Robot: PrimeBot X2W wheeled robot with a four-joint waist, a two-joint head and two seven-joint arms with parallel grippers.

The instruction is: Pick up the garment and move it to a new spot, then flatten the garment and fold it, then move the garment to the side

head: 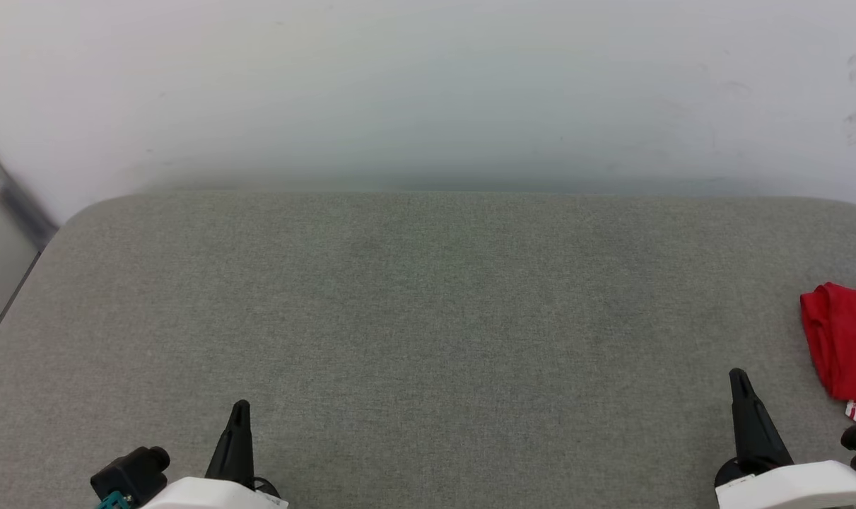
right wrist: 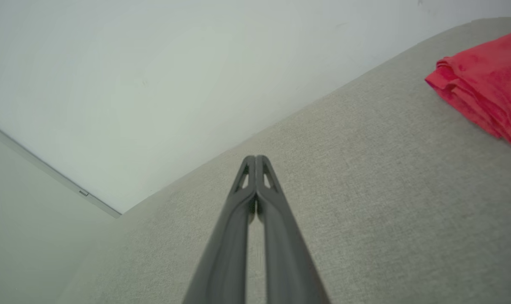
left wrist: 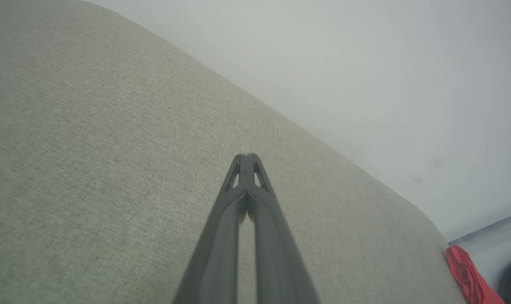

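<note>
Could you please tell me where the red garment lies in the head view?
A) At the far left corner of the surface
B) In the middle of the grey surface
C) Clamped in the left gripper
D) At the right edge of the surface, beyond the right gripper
D: the garment lies folded at the right edge of the grey surface, to the right of the shut right gripper and apart from it.

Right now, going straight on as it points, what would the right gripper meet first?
Probably free over the table up to the wall, though depth is unclear; the garment lies off right of the right gripper.
</note>
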